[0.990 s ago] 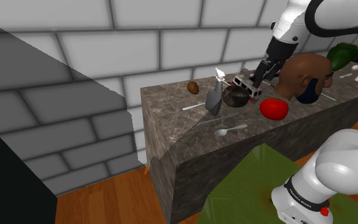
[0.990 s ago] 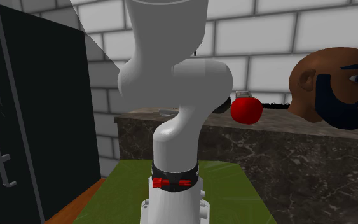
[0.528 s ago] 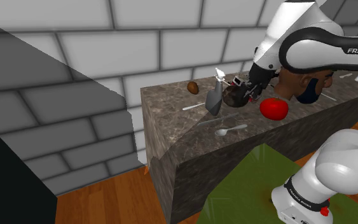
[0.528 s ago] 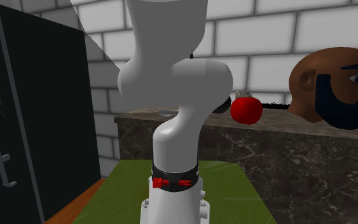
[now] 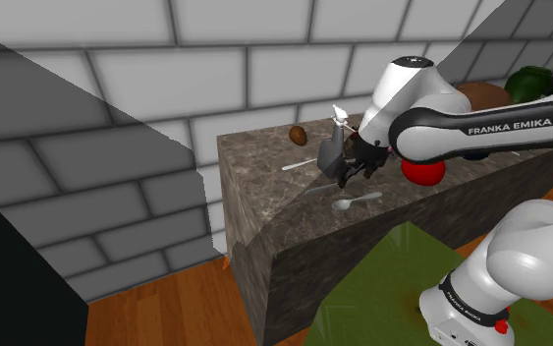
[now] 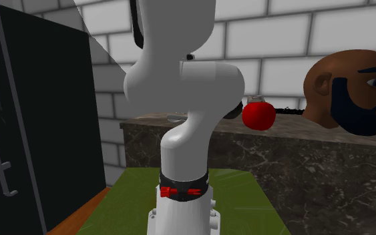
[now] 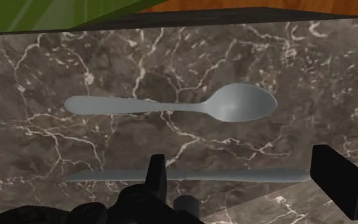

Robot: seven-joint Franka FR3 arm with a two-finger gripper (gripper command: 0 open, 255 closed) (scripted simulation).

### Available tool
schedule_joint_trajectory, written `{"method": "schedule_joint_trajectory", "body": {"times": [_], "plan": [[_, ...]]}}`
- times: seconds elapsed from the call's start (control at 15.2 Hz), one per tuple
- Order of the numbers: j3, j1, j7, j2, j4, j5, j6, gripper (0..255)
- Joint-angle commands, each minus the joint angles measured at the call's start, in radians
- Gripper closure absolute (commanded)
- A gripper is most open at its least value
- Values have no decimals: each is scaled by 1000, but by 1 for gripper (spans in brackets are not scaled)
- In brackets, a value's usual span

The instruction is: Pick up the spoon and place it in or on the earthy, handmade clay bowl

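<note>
A pale grey spoon (image 5: 356, 201) lies flat on the dark marble counter (image 5: 264, 197), near its front edge. In the wrist view the spoon (image 7: 171, 105) lies crosswise just ahead of the fingers, not touched by them. My black gripper (image 5: 348, 178) hangs low over the counter, just behind the spoon and beside a spray bottle. The gripper (image 7: 247, 184) is open, its fingers wide apart with nothing between them. In the shoulder view my forearm hides the dark brown bowl. A dark rounded edge (image 6: 234, 111) peeks out beside the arm in the second exterior view.
A thin flat grey utensil (image 7: 184, 175) lies parallel to the spoon, under the fingers. The grey spray bottle (image 5: 331, 147), a brown egg-shaped thing (image 5: 298, 135), a red apple (image 5: 423, 173) and a bearded head model (image 6: 353, 90) stand on the counter. A brick wall runs behind it.
My arm has swung down and toward the shoulder view's left, from above the bowl and toy truck to low over the spoon. The spoon has not moved.
</note>
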Motion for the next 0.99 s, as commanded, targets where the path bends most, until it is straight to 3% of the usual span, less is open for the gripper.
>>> {"method": "schedule_joint_trajectory", "body": {"times": [0.0, 0.13, 0.66, 0.92], "plan": [[34, -6, 55, 62, -19, 5, 90, 0], [70, -18, 112, 136, -29, 1, 178, 0], [90, -45, 132, 241, -64, -25, 317, 0], [90, -44, 132, 241, -64, -25, 317, 0]]}}
